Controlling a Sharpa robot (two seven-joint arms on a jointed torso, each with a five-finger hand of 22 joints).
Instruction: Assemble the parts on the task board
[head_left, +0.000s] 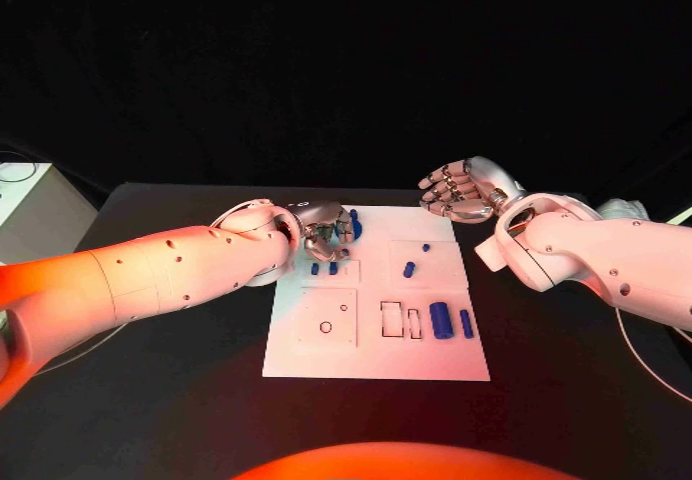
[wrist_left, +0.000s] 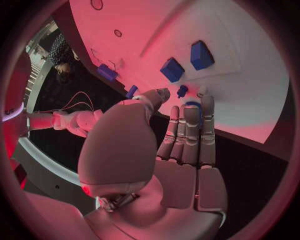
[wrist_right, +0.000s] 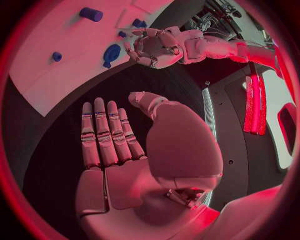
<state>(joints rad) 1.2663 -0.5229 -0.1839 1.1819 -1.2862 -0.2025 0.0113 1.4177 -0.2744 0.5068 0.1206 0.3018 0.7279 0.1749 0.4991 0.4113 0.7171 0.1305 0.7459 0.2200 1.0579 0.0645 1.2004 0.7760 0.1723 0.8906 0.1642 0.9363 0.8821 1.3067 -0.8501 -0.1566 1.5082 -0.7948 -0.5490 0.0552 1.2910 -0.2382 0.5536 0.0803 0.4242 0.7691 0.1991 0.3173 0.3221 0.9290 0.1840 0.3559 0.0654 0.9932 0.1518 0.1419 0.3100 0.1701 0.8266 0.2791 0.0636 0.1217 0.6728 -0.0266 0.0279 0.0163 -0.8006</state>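
I see the black table under everything, and a white cabinet standing off its far left corner. In the middle lies the white task board, a flat plate with outlined recesses.

My left arm reaches in across the board's left edge and covers part of its far left corner. The left hand hangs over that corner with its fingers curled downward; from the left wrist view the fingers lie straight and side by side, their tips at a blue ring-shaped part. I cannot tell whether the hand actually grips it or just touches it.

My right arm sits to the right of the board, off its edge. The right hand is raised beyond the board's far right corner, palm open, fingers extended and released, holding nothing.

On the board from the head view I count six loose blue parts in the clear: two small blocks just beside the left hand, a short peg and a tiny piece in the far right area, then a thick cylinder and a thin rod side by side near the right edge. Two outlined rectangular slots lie just left of the cylinder, and a small round hole sits in the near left panel.
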